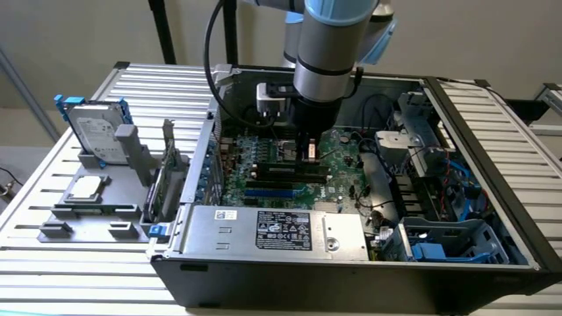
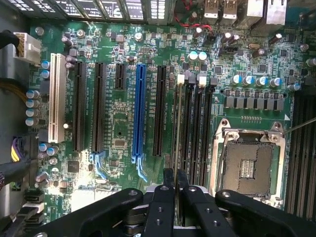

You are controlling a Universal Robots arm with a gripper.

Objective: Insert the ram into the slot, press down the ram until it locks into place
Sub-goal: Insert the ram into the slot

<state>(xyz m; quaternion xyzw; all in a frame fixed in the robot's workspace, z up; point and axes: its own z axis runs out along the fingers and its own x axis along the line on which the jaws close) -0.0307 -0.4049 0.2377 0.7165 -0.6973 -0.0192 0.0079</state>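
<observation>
Reaches down on the arm (image 1: 320,59) into the open case (image 1: 351,289), which lies on its side on a slatted table (image 1: 52,283). Hangs the gripper (image 1: 306,155) vertically over the motherboard (image 2: 118,123), at the memory slots (image 2: 199,133).

Clamps the ram (image 2: 177,138) between the fingers (image 2: 168,182). Leaves them almost fully closed, with only the thickness of the stick between them. Presents the ram edge-on in the wrist view, as a thin line along the memory slot nearest the black expansion slot (image 2: 160,108). Aligns its far end with a white latch (image 2: 180,78). Cannot tell whether seated in that slot or just above it.

Sets the CPU socket (image 2: 247,165) just beside the memory slots, on the side away from the blue slot (image 2: 139,113).

In the exterior view, places the power supply (image 1: 272,227) along the near wall of the case. Holds a hard drive (image 1: 97,128) upright in a grey fixture (image 1: 88,217) on the table, at the exterior view's left, well apart from the gripper.
</observation>
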